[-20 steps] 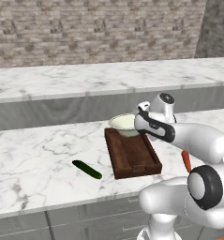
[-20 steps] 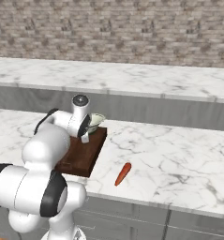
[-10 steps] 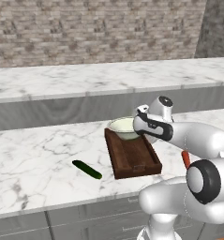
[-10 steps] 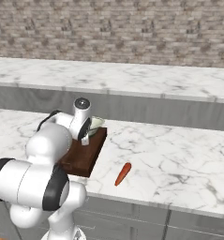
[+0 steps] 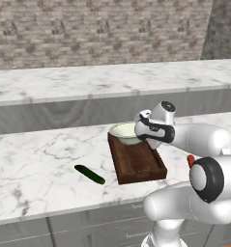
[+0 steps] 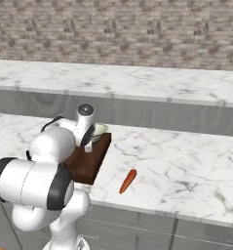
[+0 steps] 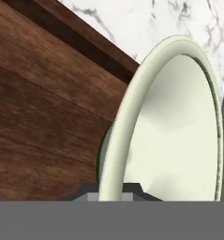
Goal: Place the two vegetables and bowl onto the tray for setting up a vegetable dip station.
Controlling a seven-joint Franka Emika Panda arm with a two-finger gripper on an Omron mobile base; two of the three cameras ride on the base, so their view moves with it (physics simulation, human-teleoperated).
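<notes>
Pale cream-green round ceramic-looking bowl [image 5: 125,133], frame centre, is pinched at its rim by the tool [image 5: 145,136] over the dark brown wooden tray [image 5: 136,161]; smooth cucumber [image 5: 89,174] lies lower left on marble surface [image 5: 35,164].

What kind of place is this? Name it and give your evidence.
Likely a simulated kitchen: a marble counter under a brick wall, with a bowl, tray, cucumber and carrot.
</notes>
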